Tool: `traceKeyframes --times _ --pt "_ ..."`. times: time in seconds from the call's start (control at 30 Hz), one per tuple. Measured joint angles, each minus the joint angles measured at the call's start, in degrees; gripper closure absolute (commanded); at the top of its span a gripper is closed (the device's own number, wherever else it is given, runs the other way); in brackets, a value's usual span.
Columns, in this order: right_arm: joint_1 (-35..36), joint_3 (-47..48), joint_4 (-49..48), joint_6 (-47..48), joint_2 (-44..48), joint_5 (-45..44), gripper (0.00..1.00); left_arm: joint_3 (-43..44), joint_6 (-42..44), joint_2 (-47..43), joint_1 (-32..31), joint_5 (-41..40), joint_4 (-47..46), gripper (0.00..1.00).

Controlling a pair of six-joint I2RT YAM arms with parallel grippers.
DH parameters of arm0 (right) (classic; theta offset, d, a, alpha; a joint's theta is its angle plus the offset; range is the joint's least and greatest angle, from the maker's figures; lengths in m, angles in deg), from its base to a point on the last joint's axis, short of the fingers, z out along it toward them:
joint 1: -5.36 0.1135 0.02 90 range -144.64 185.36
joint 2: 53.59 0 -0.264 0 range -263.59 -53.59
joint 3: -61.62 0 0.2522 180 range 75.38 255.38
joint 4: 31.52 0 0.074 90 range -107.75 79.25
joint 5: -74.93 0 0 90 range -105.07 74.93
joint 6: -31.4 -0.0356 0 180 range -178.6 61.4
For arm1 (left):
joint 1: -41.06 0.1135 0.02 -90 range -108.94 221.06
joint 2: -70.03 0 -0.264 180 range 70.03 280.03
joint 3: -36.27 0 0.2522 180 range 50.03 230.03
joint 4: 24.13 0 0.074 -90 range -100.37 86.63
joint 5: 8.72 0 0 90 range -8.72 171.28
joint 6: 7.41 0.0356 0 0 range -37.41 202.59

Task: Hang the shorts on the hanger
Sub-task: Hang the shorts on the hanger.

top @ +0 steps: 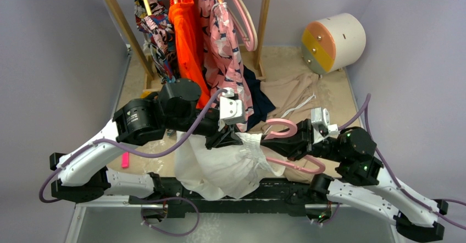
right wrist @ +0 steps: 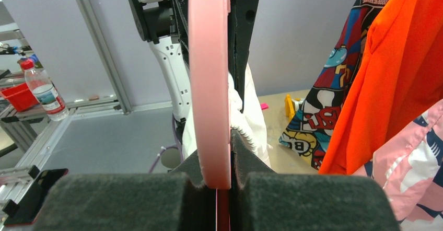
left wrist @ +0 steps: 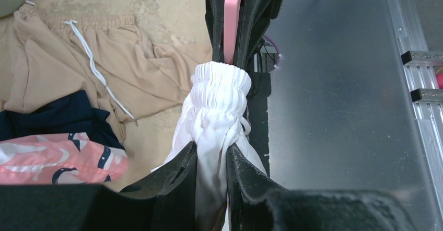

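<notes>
I have the left gripper (left wrist: 211, 160) pinched on a bunched fold of the white shorts (left wrist: 217, 92), just below the gathered waistband. The right gripper (right wrist: 215, 152) is clamped on the pink hanger (right wrist: 209, 74), its foam pads pressed to both flat sides.

From above, the two grippers meet nose to nose over the near middle of the table (top: 137, 83). The waistband sits bunched against the hanger right at the right fingers. I cannot tell whether a hanger arm passes inside it. The rest of the shorts sags over the near edge, across the arms' base rail.

It is crowded around them. A tan garment (left wrist: 136, 58) with a white drawstring lies spread on the table just behind the hanger, with a navy garment (left wrist: 52, 116) beside it. The wooden rack (top: 118, 17) stands close behind the left arm. A pink patterned garment (top: 225, 50) hangs from it, almost against that wrist, next to an orange garment (top: 187, 39) and a comic-print one (top: 156, 28). A white drum with a yellow-and-orange face (top: 332, 42) sits at the far right corner, well apart.
</notes>
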Motion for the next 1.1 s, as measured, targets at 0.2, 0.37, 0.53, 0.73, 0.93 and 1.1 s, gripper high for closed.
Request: traceKeyframes --times 0.2,0.37,0.53,0.73,0.93,1.1 --pt "0.0 0.02 -1.03 -0.02 -0.9 0.31 1.0 -1.09 -0.59 0.04 0.0 0.83 -2.67 0.7" --pt "0.0 0.0 -1.22 -0.09 -1.31 0.35 1.0 -2.1 -1.14 0.59 0.02 1.57 -4.13 0.47" --pt "0.0 -1.51 -3.76 -0.81 -0.5 0.31 1.0 -2.01 -2.14 0.59 0.0 1.6 -5.53 0.3" --pt "0.0 -1.84 -6.45 -1.36 -0.24 0.31 1.0 -0.46 -3.5 -1.36 0.0 0.5 -7.17 0.26" --pt "0.0 -1.99 -7.02 -1.42 0.13 0.31 1.0 3.13 -3.39 -5.86 0.0 -2.82 -6.91 0.26" --pt "0.0 -2.25 -6.47 -1.42 0.61 0.33 1.0 4.24 -2.86 -7.82 0.0 -5.92 -3.67 0.26"
